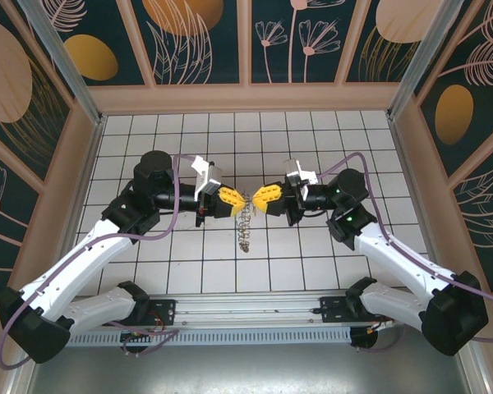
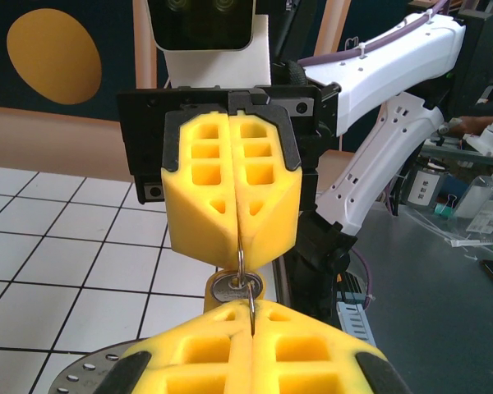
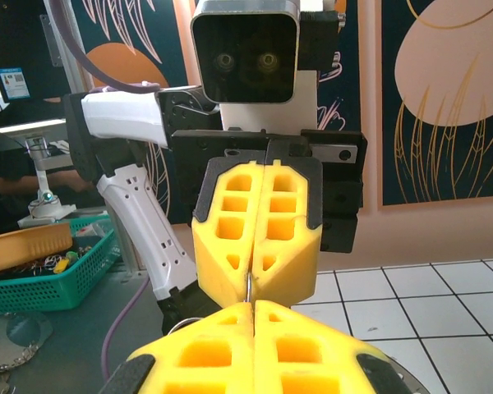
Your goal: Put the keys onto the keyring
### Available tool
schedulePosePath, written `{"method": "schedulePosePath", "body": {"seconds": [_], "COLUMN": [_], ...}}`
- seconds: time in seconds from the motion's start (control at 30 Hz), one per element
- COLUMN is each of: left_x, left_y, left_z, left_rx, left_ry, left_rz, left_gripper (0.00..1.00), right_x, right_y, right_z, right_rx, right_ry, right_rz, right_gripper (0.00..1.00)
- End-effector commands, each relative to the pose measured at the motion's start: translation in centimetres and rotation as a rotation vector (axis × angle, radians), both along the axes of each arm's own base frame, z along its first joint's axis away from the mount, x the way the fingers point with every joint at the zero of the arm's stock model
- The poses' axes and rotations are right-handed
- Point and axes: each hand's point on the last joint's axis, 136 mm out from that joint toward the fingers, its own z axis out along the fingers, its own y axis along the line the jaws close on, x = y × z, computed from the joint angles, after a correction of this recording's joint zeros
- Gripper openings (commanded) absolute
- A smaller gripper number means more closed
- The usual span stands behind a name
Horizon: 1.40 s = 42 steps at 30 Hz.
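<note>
In the top view my left gripper and right gripper meet tip to tip above the middle of the tiled floor. The keyring hangs beneath them as a string of silvery wire loops. In the left wrist view my left gripper is shut on a thin wire loop of the keyring. The right gripper facing it pinches the same wire. The loop passes through the hole of the key, a small silver head with a yellow tag behind it. In the right wrist view a sliver of wire shows between the right gripper and the left gripper.
White tiled floor is boxed in by tan walls, with a metal rail along the near edge. A round metal disc shows beside my left gripper in the left wrist view. A green basket stands outside the cell.
</note>
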Motion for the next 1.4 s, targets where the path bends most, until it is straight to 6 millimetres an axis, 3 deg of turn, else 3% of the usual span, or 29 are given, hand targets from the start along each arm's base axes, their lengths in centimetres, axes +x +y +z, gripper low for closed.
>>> {"method": "schedulePosePath", "body": {"seconds": [0.0,1.37], "left_x": [-0.16,-0.22], "left_y": [0.03,-0.02], "left_z": [1.97,2.05], "left_rx": [-0.039,-0.047], "left_ry": [-0.063,-0.066], "left_rz": [-0.012,-0.02], "left_gripper": [0.0,0.0], "right_x": [-0.62,-0.72], "right_y": [-0.03,0.81], "right_z": [1.3,0.9], "right_rx": [0.031,0.034], "right_ry": [-0.04,-0.037], "right_rz": [0.022,0.042], "right_gripper": [0.0,0.0]}}
